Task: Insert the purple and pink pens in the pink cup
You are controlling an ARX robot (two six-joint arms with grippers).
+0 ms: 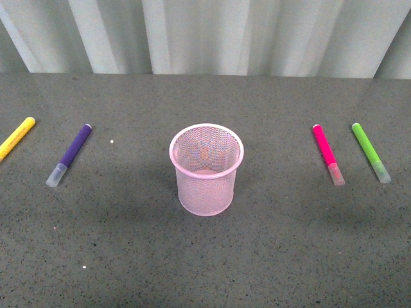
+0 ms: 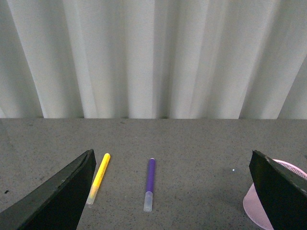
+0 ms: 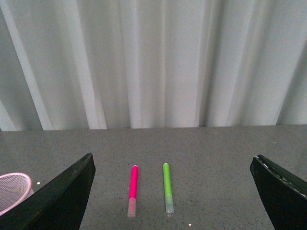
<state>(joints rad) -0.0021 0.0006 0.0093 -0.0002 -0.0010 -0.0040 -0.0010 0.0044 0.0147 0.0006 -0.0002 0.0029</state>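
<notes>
Our pale pink wire-mesh cup [image 1: 205, 187] stands empty. The dark purple marker [image 1: 74, 151] and magenta-pink marker [image 1: 324, 147] lie untouched. Our left pincer [image 2: 171, 160] and right pincer [image 3: 172, 159] gape, holding nothing.

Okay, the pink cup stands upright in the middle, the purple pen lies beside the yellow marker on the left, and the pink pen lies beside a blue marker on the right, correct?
Not quite: beside the pink pen lies a lime-green marker, not a blue one, as the front view shows. The pink cup, purple pen and yellow marker are as you said.
</notes>
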